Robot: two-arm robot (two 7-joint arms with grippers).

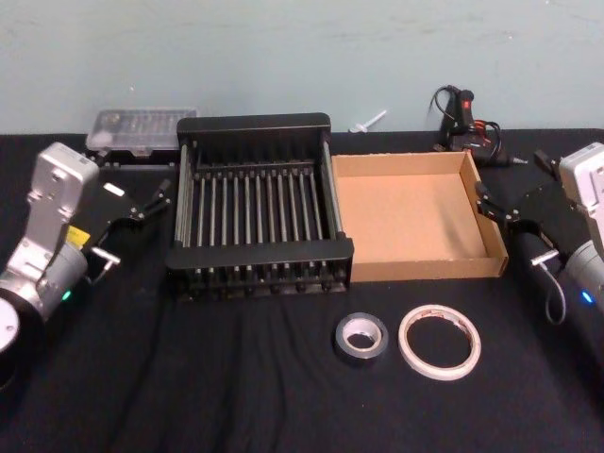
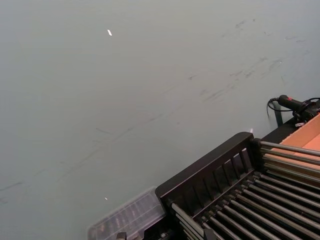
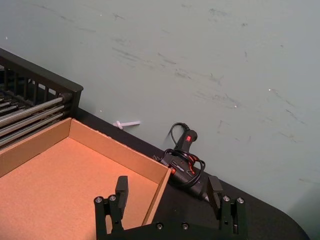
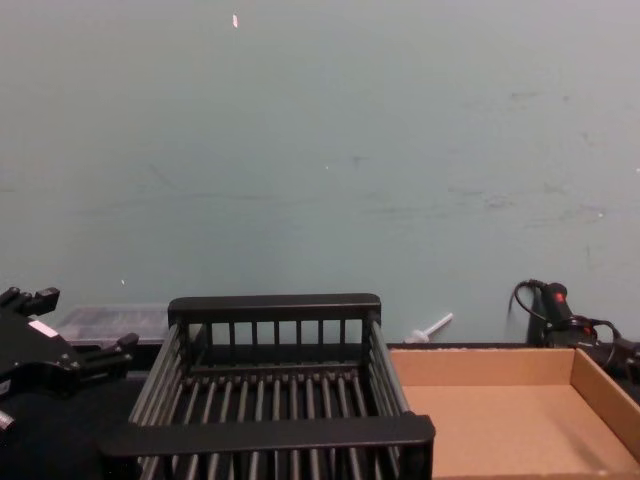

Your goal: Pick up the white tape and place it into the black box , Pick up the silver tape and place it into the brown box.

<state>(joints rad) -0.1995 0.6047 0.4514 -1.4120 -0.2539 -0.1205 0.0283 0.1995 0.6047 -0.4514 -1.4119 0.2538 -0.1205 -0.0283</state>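
The white tape (image 1: 440, 372), a thin wide ring, lies flat on the black cloth near the table's front, right of centre. The silver tape (image 1: 360, 357), a smaller thick roll, lies just to its left. Behind them the black box (image 1: 260, 253) and the brown box (image 1: 425, 266) stand side by side, and neither holds anything. My left gripper (image 1: 142, 200) hovers open to the left of the black box, also at the lower left of the chest view (image 4: 75, 322). My right gripper (image 1: 512, 179) hangs open by the brown box's right wall (image 3: 168, 190). Both are well away from the tapes.
A clear plastic case (image 1: 142, 130) sits beside the black box at the back left. A black corded hand tool (image 1: 462, 113) and a small white piece (image 1: 370, 120) lie against the wall at the back right. Black cloth covers the table (image 1: 189, 377).
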